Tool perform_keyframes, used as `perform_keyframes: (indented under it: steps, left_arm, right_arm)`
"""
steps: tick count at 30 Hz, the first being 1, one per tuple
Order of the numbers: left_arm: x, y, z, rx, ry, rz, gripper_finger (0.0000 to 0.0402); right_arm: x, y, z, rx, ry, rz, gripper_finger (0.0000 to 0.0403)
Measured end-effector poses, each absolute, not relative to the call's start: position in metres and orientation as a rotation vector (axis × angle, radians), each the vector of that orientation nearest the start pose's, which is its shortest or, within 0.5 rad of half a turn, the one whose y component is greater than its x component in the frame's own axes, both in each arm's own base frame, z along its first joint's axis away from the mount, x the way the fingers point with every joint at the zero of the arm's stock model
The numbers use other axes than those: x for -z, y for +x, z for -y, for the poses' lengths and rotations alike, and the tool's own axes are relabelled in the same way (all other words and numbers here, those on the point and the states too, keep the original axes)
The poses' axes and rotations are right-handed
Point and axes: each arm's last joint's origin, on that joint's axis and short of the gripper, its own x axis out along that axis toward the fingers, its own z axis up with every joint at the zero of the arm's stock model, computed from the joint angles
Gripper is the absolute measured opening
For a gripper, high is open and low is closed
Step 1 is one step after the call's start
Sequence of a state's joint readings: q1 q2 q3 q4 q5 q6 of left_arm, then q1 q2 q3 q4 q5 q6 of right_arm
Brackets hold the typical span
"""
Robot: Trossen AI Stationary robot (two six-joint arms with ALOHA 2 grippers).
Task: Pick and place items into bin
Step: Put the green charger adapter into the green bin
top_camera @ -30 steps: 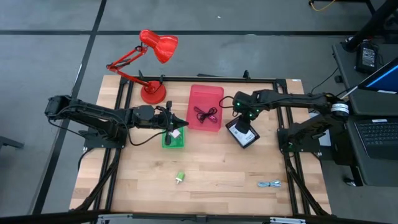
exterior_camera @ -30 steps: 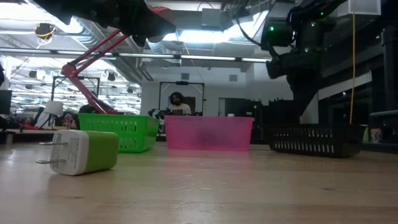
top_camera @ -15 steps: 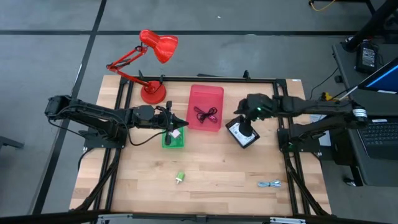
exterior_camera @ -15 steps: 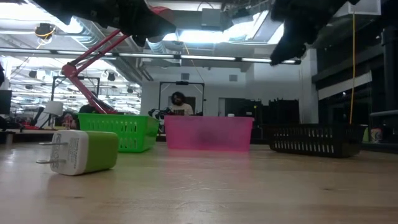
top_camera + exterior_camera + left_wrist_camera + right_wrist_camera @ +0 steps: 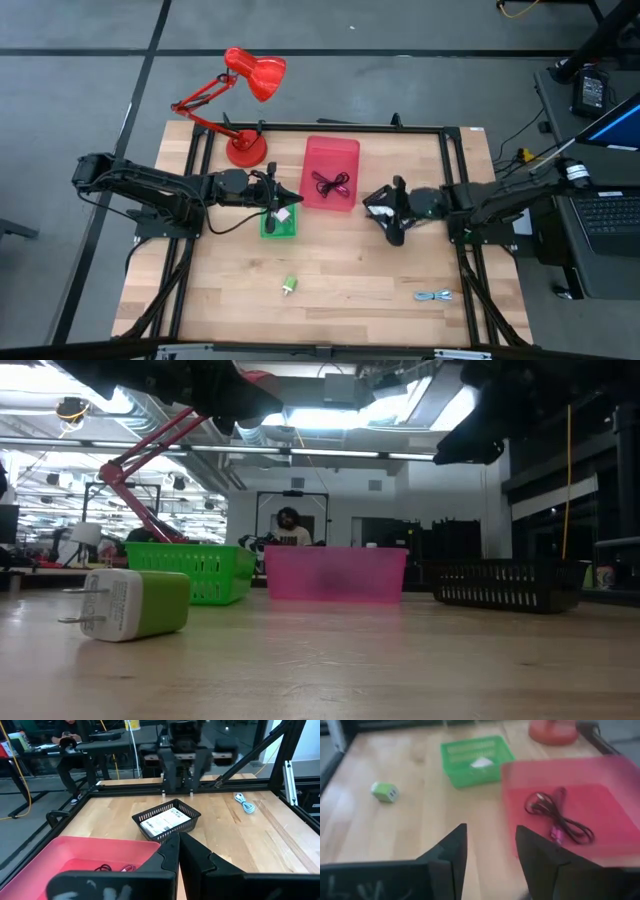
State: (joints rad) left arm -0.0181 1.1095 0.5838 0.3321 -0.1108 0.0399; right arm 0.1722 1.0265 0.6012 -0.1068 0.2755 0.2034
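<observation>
Overhead, left claw (image 5: 290, 198) pinched narrow above green basket (image 5: 279, 224), right claw (image 5: 375, 200) partly open by black basket (image 5: 166, 820).

Left arm reaches in from the table's (image 5: 330, 300) left edge, held high with its elbow bent back. Left gripper (image 5: 283, 199) hangs over the table's middle left, fingers (image 5: 167, 852) pressed together, nothing between them. Right arm comes from the table's right edge, folded back on itself, wrist pointing inward. Right gripper (image 5: 385, 212) sits just right of table centre, fingers (image 5: 454, 847) parted, empty.
</observation>
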Motion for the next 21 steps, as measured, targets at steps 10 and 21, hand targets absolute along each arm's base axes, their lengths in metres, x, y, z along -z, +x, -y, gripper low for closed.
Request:
perform_keyframes:
  steps: [10,21]
  left_arm:
    - [-0.250,0.239,0.013,0.048,0.073,-0.195,0.0002]
    - [-0.265,0.237,0.059,-0.057,0.049,-0.365,0.0002]
  right_arm:
    - [-0.208,0.201,-0.061,0.045,0.051,-0.385,0.0093]
    - [-0.211,0.200,-0.069,0.000,0.011,-0.354,0.0026]
